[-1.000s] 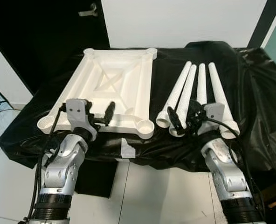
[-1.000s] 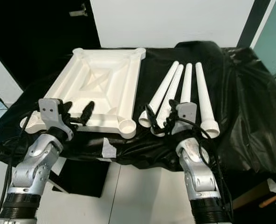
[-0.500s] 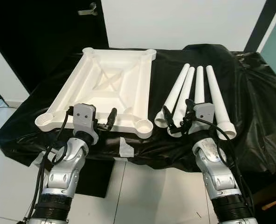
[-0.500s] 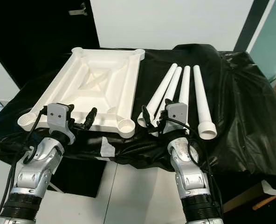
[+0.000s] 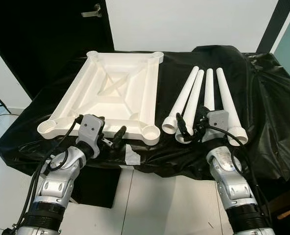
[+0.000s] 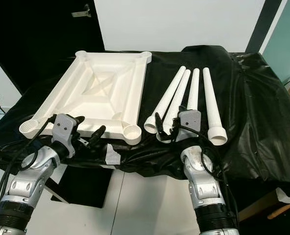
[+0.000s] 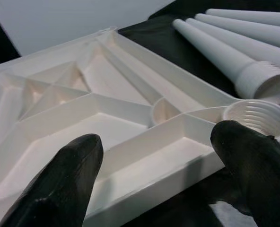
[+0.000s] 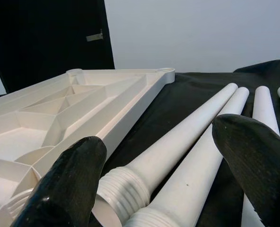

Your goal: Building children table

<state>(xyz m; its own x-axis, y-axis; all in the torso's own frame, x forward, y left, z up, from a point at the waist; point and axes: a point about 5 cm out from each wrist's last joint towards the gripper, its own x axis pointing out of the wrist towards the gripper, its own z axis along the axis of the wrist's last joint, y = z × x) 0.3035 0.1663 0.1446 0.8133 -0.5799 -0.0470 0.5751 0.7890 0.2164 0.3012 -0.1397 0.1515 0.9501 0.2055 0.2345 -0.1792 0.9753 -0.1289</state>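
Note:
A white children's tabletop (image 5: pixel 110 93) lies upside down on the left of the black-covered table, with a threaded socket (image 7: pixel 258 116) at each corner. To its right, several white tapered legs (image 5: pixel 204 98) lie side by side, threaded ends toward me. My left gripper (image 5: pixel 105 137) is open just in front of the tabletop's near edge, its fingertips (image 7: pixel 59 184) spread across that rim. My right gripper (image 5: pixel 190 125) is open at the threaded ends of the two leftmost legs (image 8: pixel 178 142), which lie between its fingers without being touched.
The black cloth (image 5: pixel 262 98) drapes over the table's front edge, with a piece of white tape (image 5: pixel 131 155) on it. White floor tiles (image 5: pixel 159 205) are below. A black door (image 5: pixel 47 39) and a white wall stand behind.
My left gripper has drawn back and down, from over the tabletop's near rim to just in front of it. The right gripper stays at the leg ends. The camera shifted slightly.

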